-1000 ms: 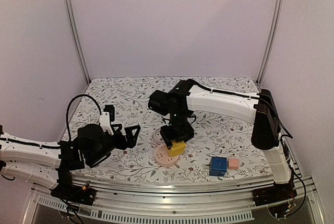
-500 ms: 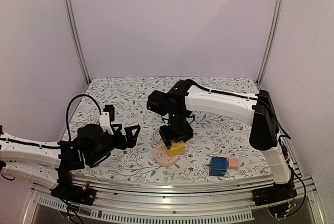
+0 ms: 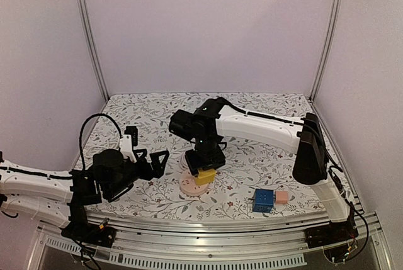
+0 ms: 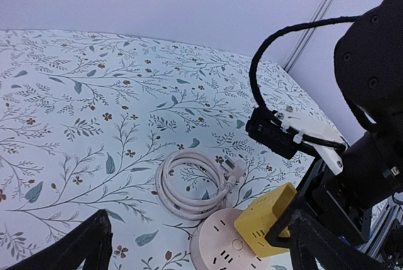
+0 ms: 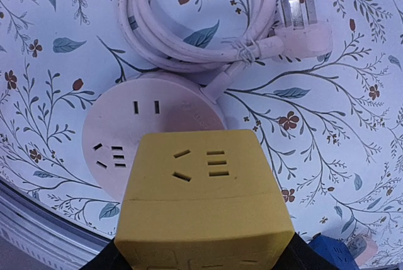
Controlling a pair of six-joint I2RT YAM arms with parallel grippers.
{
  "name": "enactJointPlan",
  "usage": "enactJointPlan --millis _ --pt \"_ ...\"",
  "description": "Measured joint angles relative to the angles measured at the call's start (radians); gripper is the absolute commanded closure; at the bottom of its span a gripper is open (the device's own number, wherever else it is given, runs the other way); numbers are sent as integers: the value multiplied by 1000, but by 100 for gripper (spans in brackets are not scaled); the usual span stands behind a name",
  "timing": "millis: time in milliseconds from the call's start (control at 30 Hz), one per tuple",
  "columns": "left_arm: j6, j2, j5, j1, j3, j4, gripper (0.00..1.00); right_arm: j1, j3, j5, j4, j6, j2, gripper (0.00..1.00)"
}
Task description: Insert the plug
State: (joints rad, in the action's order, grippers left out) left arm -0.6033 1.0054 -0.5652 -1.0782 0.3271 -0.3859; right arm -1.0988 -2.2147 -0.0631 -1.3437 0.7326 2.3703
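Yellow plug block point(image 3: 203, 177) is now sitting further to the left than a second ago, because the right arm is swinging that way and carrying it. The right gripper point(image 3: 202, 170) is pinching the block on both sides. The block is hanging over the near right part of the round pink socket point(image 3: 187, 186), not over the middle. The socket seems to be shifting a little left as well, so it may be getting pushed, but I cannot tell if the pins are touching it. I judge the insertion is not finished and the alignment is still going on.

The left gripper point(image 3: 162, 163) is waiting just left of the socket with its fingers spread.

A floral cloth is covering the table point(image 3: 271, 150). A coiled white cable point(image 5: 189, 24) is lying just beyond the socket, and a blue cube point(image 3: 263, 199) and a small pink block point(image 3: 281, 196) are resting near the right front. Pale lilac walls and metal posts point(image 3: 88, 37) are enclosing the space.
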Motion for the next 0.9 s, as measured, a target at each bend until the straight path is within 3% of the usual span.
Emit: enactJointPlan --millis 133,600,900 --pt "0 1 1 0 0 -3 3 -7 38 -18 25 10 -20 96" --pt "-11 71 26 0 -1 -46 6 -5 427 -34 298 47 -257 94" --pt "-24 150 39 0 -1 -69 9 7 520 -35 299 43 -331 93"
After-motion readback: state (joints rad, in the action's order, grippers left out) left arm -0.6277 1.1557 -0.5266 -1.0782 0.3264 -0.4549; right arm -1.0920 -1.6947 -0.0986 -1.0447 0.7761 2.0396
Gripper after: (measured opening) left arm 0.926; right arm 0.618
